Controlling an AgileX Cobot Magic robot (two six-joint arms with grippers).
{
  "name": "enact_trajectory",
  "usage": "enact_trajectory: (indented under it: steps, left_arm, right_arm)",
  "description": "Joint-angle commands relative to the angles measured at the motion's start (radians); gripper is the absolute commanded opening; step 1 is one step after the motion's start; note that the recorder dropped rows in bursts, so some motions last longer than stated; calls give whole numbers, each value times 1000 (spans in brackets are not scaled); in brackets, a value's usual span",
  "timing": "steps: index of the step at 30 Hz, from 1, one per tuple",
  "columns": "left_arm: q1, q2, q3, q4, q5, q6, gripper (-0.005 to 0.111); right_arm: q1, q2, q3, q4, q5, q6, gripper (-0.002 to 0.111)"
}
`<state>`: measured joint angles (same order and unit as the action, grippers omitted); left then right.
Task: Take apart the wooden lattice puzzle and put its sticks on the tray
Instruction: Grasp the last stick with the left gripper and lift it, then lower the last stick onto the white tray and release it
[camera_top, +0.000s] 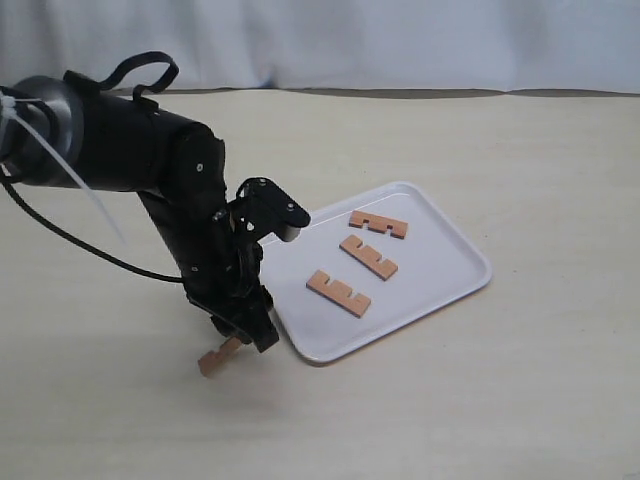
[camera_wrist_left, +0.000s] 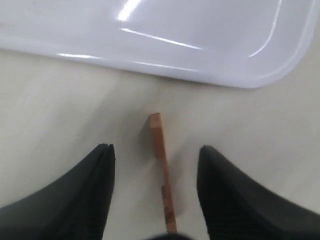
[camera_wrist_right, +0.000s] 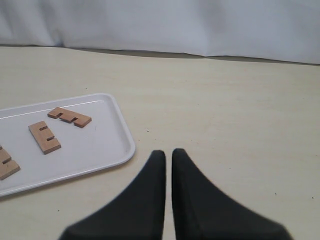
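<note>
the last flat reddish-brown notched wooden stick (camera_wrist_left: 164, 175) stands on edge on the pale tabletop (camera_wrist_left: 50, 110), just beside the white plastic tray (camera_wrist_left: 200, 45), untouched between the spread left pincer (camera_wrist_left: 155, 148); an off-centre squeeze could topple it. right pincer (camera_wrist_right: 165, 152) pressed together.

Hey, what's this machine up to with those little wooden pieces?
A two-armed robot is putting the sticks of a wooden puzzle on a white tray. Three sticks lie flat on it. The fourth stick is on the table just off the tray's edge. The left gripper is down over it, open, with a finger on each side and not clamping it. The right gripper is shut and holds nothing.
</note>
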<state>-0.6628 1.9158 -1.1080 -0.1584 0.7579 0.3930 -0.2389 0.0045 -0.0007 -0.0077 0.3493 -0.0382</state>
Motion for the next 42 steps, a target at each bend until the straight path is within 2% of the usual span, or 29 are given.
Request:
enact_trajectory:
  steps: [1, 4, 5, 7, 9, 14, 19, 27, 34, 38, 42]
  left_arm:
    - [-1, 48, 3, -37, -15, 30, 48]
    - [-1, 100, 3, -23, -39, 27, 47]
    - [-1, 113, -1, 7, -39, 25, 43]
    - [-1, 117, -3, 84, -27, 9, 24]
    - [-1, 100, -8, 175, 2, -7, -1]
    - [-1, 40, -64, 200, 71, -9, 0]
    - [-1, -11, -119, 192, 31, -9, 0]
    - [-1, -19, -121, 117, -318, -9, 0]
    - [-1, 2, -121, -226, -712, -9, 0]
    - [-1, 49, -121, -239, -874, -9, 0]
    - [-13, 86, -121, -216, -931, -8, 0]
  right_arm:
    - [-4, -5, 1, -1, -4, 1, 4]
    - [-4, -5, 1, -1, -4, 1, 4]
    - [-4, -5, 1, -1, -4, 1, 4]
    - [-4, -5, 1, -1, -4, 1, 4]
    - [-4, -5, 1, -1, -4, 1, 4]
    - [-4, -5, 1, -1, -4, 1, 4]
    - [-4, -5, 1, -1, -4, 1, 4]
    - [-4, -5, 1, -1, -4, 1, 4]
    - [-4, -5, 1, -1, -4, 1, 4]
    - [-4, -5, 1, -1, -4, 1, 4]
    - [-4, -5, 1, -1, -4, 1, 4]
